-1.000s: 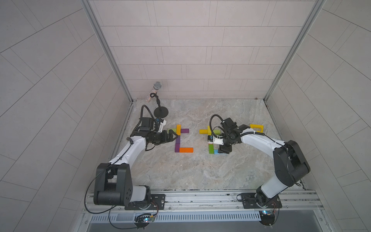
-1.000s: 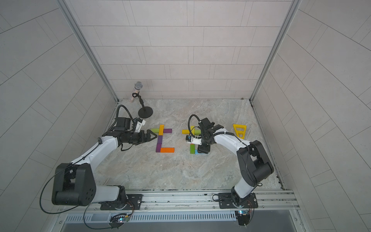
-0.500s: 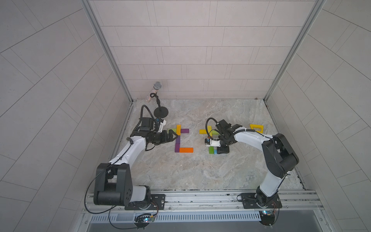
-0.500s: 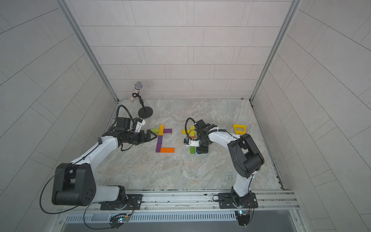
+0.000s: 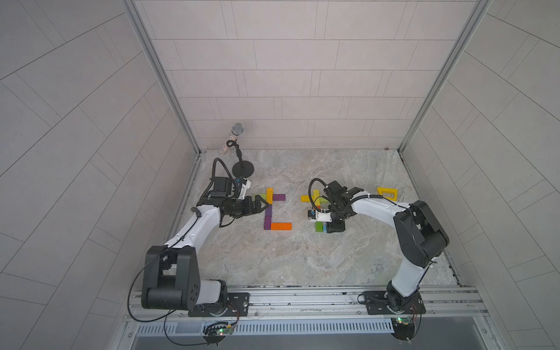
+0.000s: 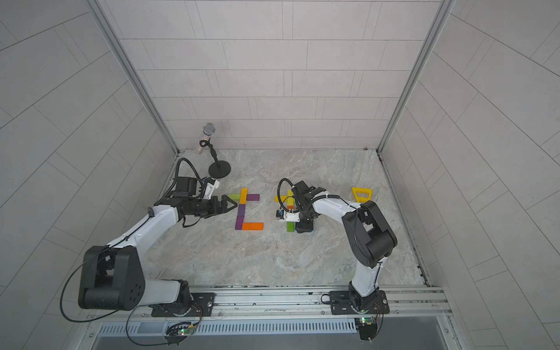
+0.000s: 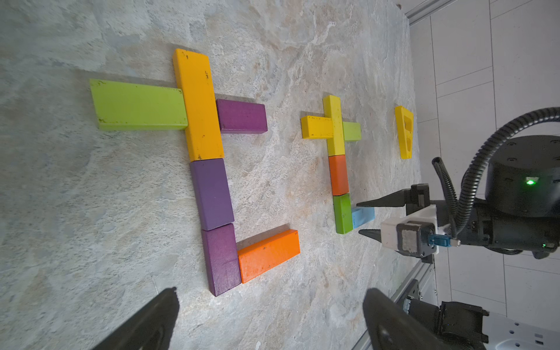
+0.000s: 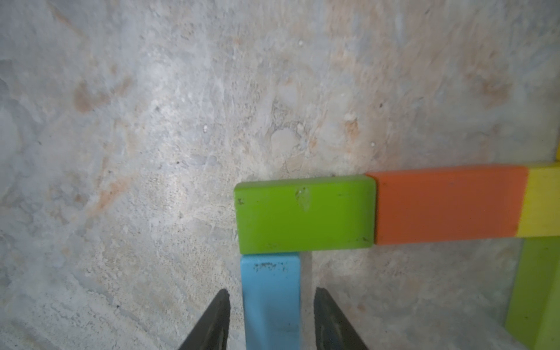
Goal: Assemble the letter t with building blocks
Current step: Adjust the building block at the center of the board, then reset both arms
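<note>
Two groups of building blocks lie flat on the marble floor. The left group has a yellow block (image 7: pixel 200 106), a lime one (image 7: pixel 139 104), purple ones (image 7: pixel 212 194) and an orange foot (image 7: pixel 268 256). The right group is a yellow cross (image 5: pixel 315 197) over an orange block (image 8: pixel 448 206) and a green block (image 8: pixel 304 215). A light blue block (image 8: pixel 271 272) butts against the green one's side. My right gripper (image 8: pixel 271 291) is open and straddles the light blue block, with a narrow gap on each side. My left gripper (image 7: pixel 271 292) hovers wide open beside the left group, holding nothing.
A microphone on a stand (image 5: pixel 238 130) rises at the back left, its round base (image 5: pixel 243 169) just behind my left wrist. A yellow triangular frame (image 5: pixel 387 192) lies at the right, near the wall. Tiled walls enclose three sides and a metal rail (image 5: pixel 303 300) runs along the front.
My right arm's elbow has swung inward, and the right jaws have narrowed around the light blue block. The left arm and all the other blocks are unchanged.
</note>
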